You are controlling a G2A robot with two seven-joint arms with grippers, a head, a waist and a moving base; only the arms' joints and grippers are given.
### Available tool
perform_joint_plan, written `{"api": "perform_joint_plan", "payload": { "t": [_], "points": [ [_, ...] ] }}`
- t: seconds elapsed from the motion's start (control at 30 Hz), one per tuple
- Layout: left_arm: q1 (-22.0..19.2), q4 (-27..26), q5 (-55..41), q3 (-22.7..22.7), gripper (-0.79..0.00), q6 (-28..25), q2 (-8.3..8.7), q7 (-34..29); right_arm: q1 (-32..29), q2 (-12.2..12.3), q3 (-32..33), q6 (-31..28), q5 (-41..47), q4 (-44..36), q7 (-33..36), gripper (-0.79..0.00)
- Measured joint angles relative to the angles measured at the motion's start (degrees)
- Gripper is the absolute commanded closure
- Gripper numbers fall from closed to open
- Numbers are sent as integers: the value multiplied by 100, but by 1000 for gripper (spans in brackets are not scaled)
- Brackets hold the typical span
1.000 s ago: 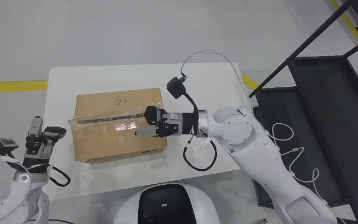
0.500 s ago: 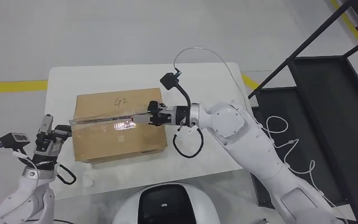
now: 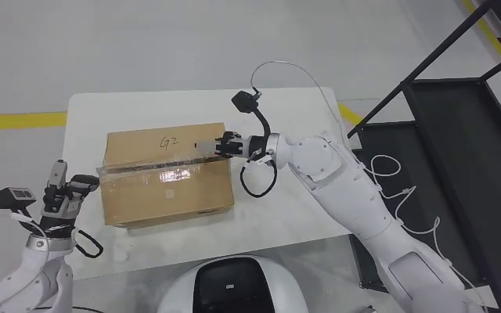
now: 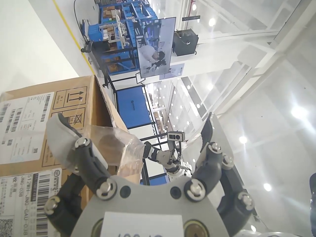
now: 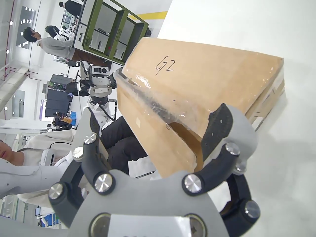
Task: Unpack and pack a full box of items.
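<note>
A closed cardboard box (image 3: 164,176) marked "G2" lies on the white table (image 3: 297,109), with clear tape (image 3: 156,163) along its top seam. My right gripper (image 3: 211,146) is at the box's right end, level with the seam. In the right wrist view it (image 5: 155,124) stands open, and the torn taped end of the box (image 5: 197,80) lies between its fingers. My left gripper (image 3: 69,186) is just off the box's left end, open (image 4: 135,129). A loose curl of tape (image 4: 118,141) hangs off the labelled box end (image 4: 37,114) beside one finger.
A dark metal stair frame (image 3: 438,156) stands past the table's right edge. A thin cable (image 3: 290,74) loops above the right wrist. Bare table lies behind the box and to its right.
My right gripper has moved from the near right part of the box top back to the right end of the seam, turning as it went. The left gripper stayed beside the box's left end.
</note>
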Motion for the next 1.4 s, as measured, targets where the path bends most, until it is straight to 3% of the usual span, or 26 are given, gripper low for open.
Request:
{"api": "perform_joint_plan", "payload": {
  "t": [0.23,0.57,0.67,0.73,0.8,0.87,1.4],
  "points": [
    [-13,-9,-13,1,-785,40,-9,28,364,-100,-239,96,20,460,74,-733],
    [-36,-11,-2,10,-785,77,-18,27,608,-184,-405,185,226,706,410,-542],
    [-49,-5,6,18,-785,82,-21,30,641,-205,-411,145,372,766,473,-446],
    [-55,-2,11,22,-785,83,-23,32,659,-213,-413,134,413,801,516,-277],
    [-59,0,22,25,-785,87,-25,33,671,-217,-413,130,422,821,555,-200],
    [-66,7,36,32,-785,90,-27,36,668,-219,-399,113,455,843,574,-18],
    [-103,58,113,50,-785,122,-41,86,414,-176,-159,134,845,590,860,0]
  ]
}}
